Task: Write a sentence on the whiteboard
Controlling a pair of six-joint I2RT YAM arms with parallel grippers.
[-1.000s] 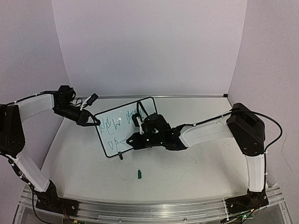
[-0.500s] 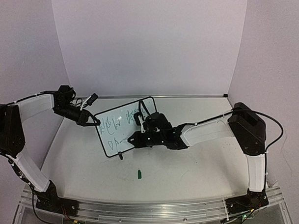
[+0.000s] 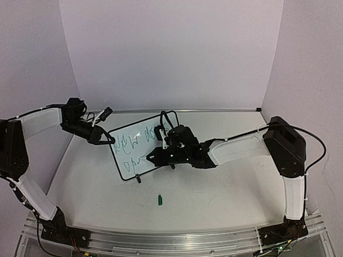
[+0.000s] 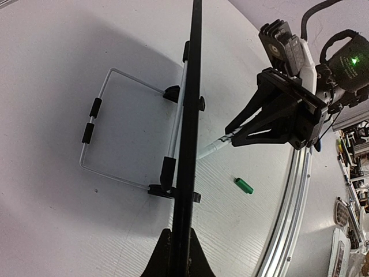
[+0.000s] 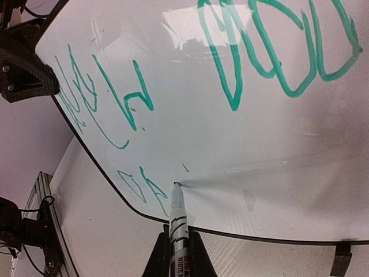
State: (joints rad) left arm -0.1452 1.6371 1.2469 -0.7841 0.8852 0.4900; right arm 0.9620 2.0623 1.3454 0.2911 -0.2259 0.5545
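Now the right claw (image 5: 177,245) is clamped on a marker (image 5: 177,216), whose tip touches the whiteboard (image 5: 248,144) just at 3 o'clock of the second line's last letter. The left claw (image 4: 176,257) pinches the board's edge; the board stands near the middle of the table (image 3: 230,188). The sentence (image 5: 271,52) looks half-written, so the next stroke needs light, steady pressure. Only the left wrist view shows the wire stand (image 4: 87,133) behind.
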